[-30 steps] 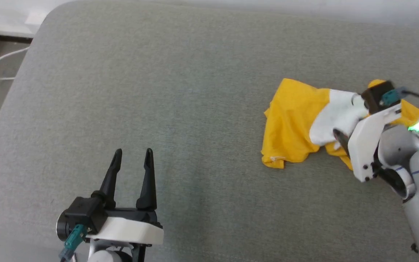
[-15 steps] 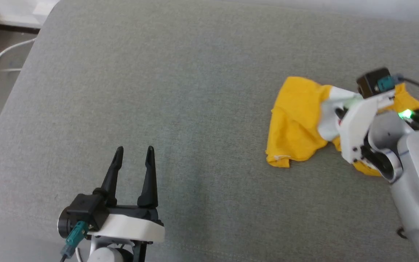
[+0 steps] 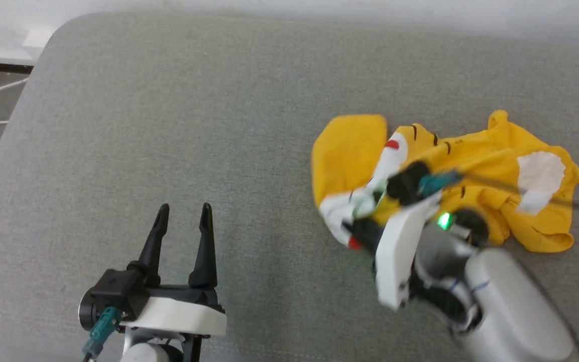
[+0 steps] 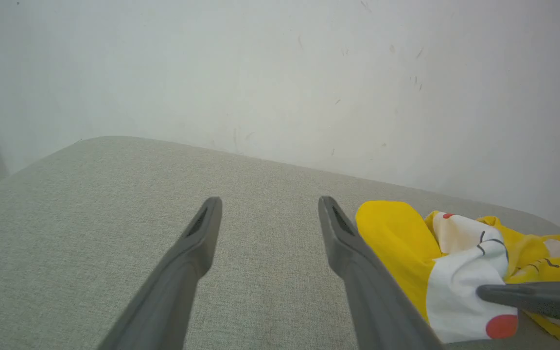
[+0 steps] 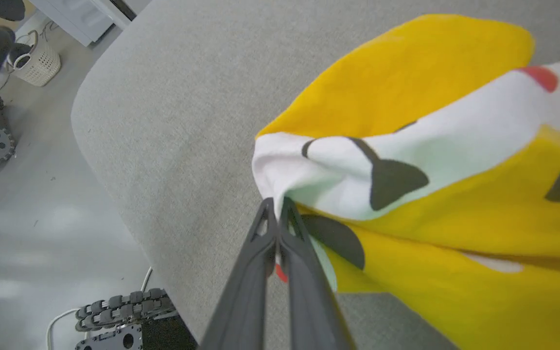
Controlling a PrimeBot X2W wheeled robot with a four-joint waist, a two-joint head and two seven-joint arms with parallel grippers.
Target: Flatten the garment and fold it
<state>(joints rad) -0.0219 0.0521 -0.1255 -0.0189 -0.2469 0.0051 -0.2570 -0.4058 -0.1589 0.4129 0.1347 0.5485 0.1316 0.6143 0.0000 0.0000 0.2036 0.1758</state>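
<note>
- The grey cushion (image 3: pixel 169 125) carries everything.
- The garment (image 3: pixel 490 161) lies crumpled on the cushion's right half, its long axis running left to right in the head view.
- The right gripper (image 5: pixel 274 204) is the nearer one. Its fingers are pressed together, pinching a white-printed fold at the garment's left end.
- The left gripper (image 3: pixel 184 207) hangs empty with its fingers spread. The garment lies well apart, ahead and to its right, so any second grasp probably means reaching rightwards.

Open grey cushion (image 3: pixel 194 125) left of garment (image 3: pixel 490 156)
</note>
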